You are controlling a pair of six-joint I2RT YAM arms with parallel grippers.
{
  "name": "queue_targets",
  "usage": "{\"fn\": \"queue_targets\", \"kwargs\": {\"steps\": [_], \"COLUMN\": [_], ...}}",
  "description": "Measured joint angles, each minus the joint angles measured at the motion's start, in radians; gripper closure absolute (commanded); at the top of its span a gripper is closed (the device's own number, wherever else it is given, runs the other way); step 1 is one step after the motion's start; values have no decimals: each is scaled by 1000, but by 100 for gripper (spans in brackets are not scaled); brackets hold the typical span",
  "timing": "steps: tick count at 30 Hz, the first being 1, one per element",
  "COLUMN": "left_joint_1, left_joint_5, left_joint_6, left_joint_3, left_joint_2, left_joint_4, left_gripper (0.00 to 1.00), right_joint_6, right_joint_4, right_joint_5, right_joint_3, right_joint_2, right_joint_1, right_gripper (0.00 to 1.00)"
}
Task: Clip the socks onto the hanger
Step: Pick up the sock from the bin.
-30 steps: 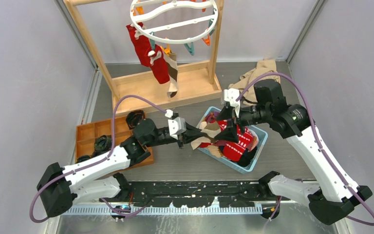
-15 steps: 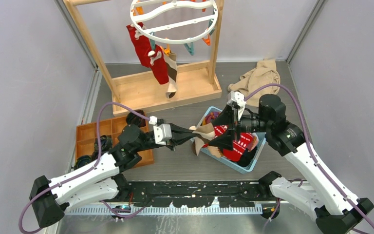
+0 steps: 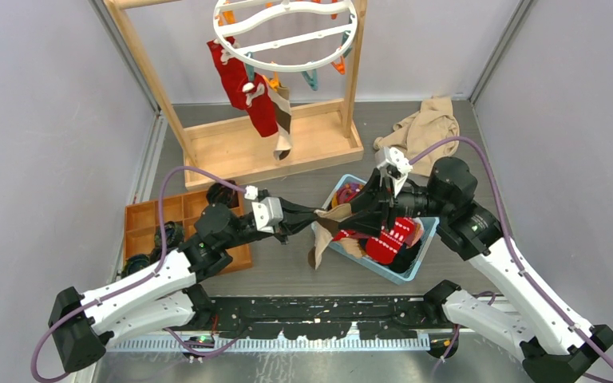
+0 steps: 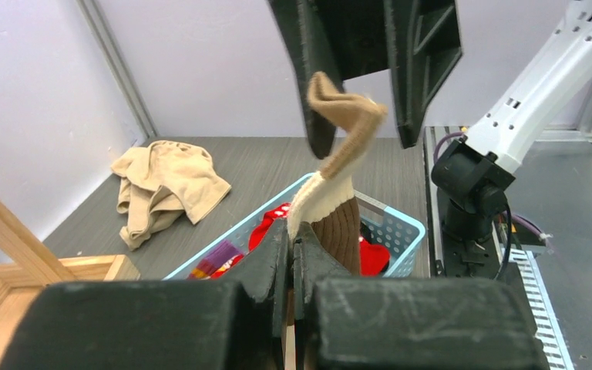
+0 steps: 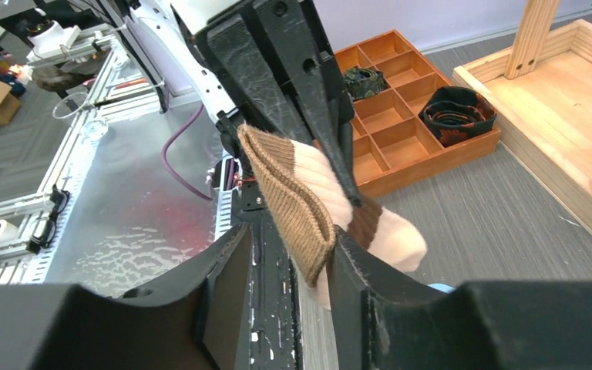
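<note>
Ribbed knit sock (image 5: 293, 196), perforated plastic basket (image 4: 393, 231) (slightly glossy), matt wooden frame (image 3: 319, 140)

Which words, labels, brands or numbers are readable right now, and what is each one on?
No readable text in any view.
The red sock in the basket carries white patterning, too small to read as letters.
The hanger and wooden tray show no marks.
</note>
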Motion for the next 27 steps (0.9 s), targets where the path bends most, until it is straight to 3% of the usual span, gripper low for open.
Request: {"fn": "queue_targets", "kwargs": {"steps": [14, 17, 18, 19, 23, 27], "left_joint_1": [0, 0, 0, 0, 0, 0], "left_joint_5": [-75, -79, -80, -82, -84, -101], "left_joint_6": [-85, -103, -108, -113, -142, -151], "left_joint_3": [-31, -38, -43, -48, -69, -113], "left_joint_2": [0, 0, 0, 0, -2, -57], "left_joint_4": [35, 54, 62, 67, 69, 43], "left_gripper": [100, 100, 97, 88, 40, 27], "right_joint_6": [-43, -76, -84, -89, -94, -51], "right_joint_4": [-19, -53, -63, -67, -80, -70], "right_joint_5": [29, 34, 35, 36, 67, 98], "right_joint_3": [8, 18, 21, 23, 39, 48], "right_joint_2": [-18, -17, -17, -17, -15, -13], "right_joint_1": [13, 18, 18, 18, 21, 21], "right_gripper": [96, 99, 99, 99, 99, 99]}}
